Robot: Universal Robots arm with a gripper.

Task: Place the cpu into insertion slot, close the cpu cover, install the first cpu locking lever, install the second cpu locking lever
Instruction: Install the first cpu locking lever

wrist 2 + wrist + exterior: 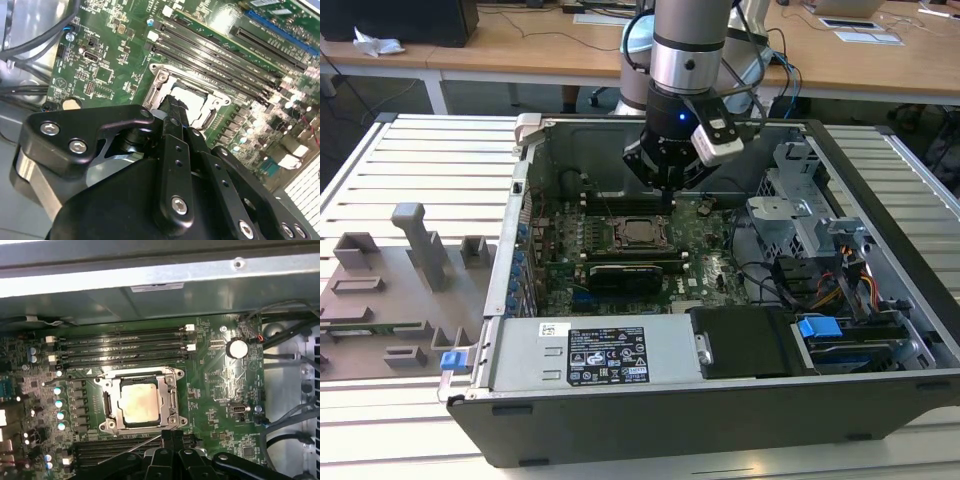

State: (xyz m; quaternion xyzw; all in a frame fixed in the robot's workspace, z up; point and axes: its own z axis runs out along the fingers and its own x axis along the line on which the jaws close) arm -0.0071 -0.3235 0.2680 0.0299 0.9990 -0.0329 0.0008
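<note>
My pincer (669, 190) hangs low inside the open computer case (620, 420), just over the green board (220, 390). In both wrist views its two black fingers (172, 130) are pressed together, with no gap I can see. The fingertips sit right at the edge of the insertion slot (107, 404), on the side away from the upper long black memory slots (120, 347).

The cpu (141, 402) lies flat in the insertion slot, with its pale shiny face up. The cpu cover (135, 375) is down over it, and the cpu shows through the square window.

A thin metal lever (130, 449) slants up off the board, and its end comes right up to my fingertips. I cannot tell if I am touching it.

The case rests on a white tabletop (410, 150) made of slats. On the exterior view's left sits a grey tray (390, 290) with blocky shapes, well apart from my pincer.
</note>
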